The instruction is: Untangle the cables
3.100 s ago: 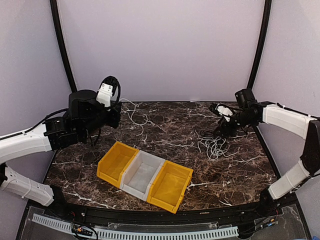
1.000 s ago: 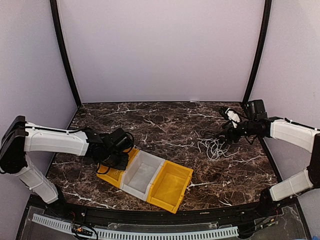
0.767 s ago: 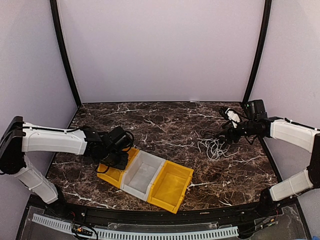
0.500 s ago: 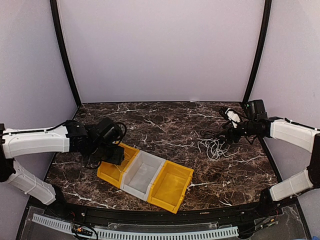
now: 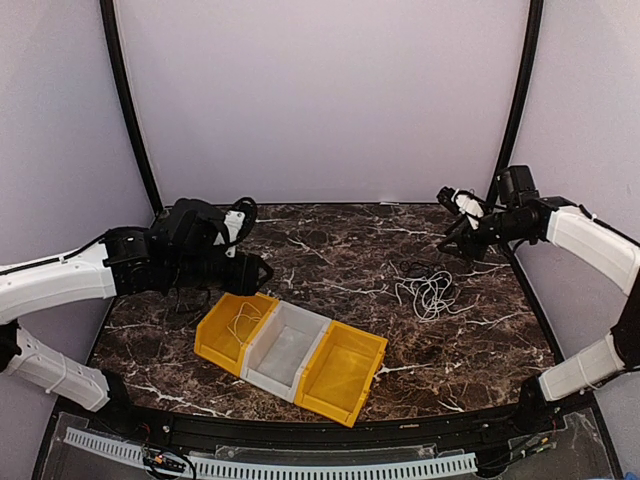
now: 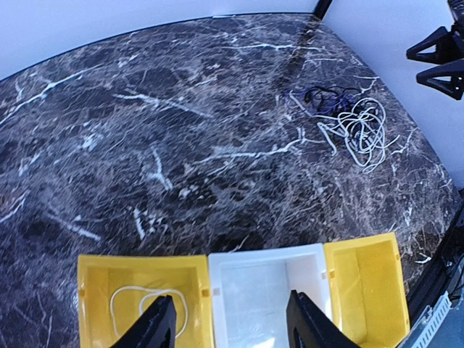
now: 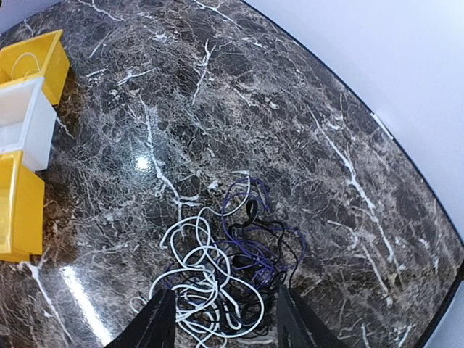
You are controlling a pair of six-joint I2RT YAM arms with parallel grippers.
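Marble table [image 5: 330,250] carries a yellow bin [image 5: 216,318] at lower left of the overhead view and, centre right, the tangle of cables [image 5: 428,292], which looks mostly unsorted. One white cable [image 5: 240,320] lies freed in that bin. The left gripper [image 6: 230,310] and right gripper [image 7: 225,304] hang spread and empty.

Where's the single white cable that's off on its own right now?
The white cable lies coiled in the yellow bin at the left end of the bin row, next to the white bin, far left of the tangle in the top view.
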